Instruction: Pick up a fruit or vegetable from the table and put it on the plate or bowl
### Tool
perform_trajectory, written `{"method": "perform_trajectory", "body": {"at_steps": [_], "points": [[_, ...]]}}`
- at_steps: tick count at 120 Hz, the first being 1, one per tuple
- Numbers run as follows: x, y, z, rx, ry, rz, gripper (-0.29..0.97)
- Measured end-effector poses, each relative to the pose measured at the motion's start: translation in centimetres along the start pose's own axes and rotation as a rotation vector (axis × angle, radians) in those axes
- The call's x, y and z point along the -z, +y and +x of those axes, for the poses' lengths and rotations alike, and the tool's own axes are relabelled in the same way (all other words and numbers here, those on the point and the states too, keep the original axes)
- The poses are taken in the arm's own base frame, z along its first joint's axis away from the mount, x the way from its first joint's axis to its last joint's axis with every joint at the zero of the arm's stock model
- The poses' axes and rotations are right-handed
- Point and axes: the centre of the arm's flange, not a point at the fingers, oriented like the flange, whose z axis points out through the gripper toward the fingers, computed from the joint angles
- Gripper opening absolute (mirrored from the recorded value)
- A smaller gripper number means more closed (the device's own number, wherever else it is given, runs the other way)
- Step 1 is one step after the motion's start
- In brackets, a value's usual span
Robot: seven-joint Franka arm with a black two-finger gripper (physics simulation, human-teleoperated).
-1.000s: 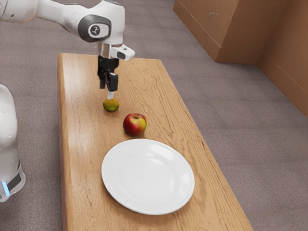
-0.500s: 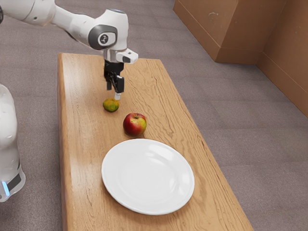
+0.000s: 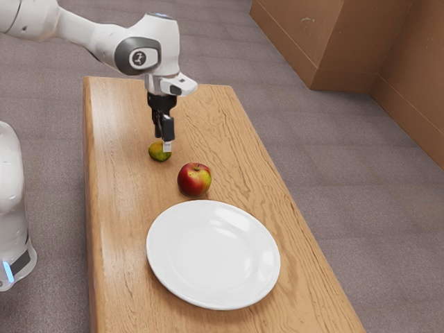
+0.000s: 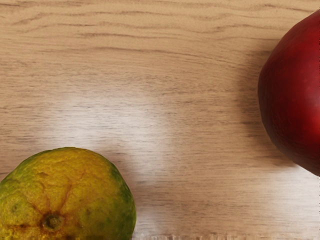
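orange (image 3: pixel 157 154) on wooden table (image 3: pixel 118 229), grey carpet (image 3: pixel 347 180)

Green-yellow citrus (image 4: pixel 65 195), red apple (image 3: pixel 194 179), white plate (image 3: pixel 213 253)

Apple (image 4: pixel 295 90): cut off by the wrist view's edge.
Citrus (image 4: pixel 65 197): near the apple, also cropped there; in the exterior view the end effector (image 3: pixel 166 146) hides its rim.
Worktop (image 3: pixel 111 277): cropped at the end farther from the apple.

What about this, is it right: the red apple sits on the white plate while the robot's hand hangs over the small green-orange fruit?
No. The apple lies on the table beside the plate, not on it, as the exterior view shows. The gripper does hang over the small green-orange fruit.
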Motion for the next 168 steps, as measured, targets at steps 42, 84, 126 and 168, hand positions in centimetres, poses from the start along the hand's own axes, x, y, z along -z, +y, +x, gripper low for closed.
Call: {"method": "perform_trajectory", "body": {"at_steps": [42,84,126,168], "points": [[0.8,-2.1,-2.3,0.042,0.0,0.004,0.68],[1.0,-3.0,-2.6,0.038,0.012,0.012,0.68],[1.2,-6.9,-4.6,0.087,0.028,-0.016,0.68],[1.7,-6.9,0.7,-0.015,0.06,0.034,0.68]]}}
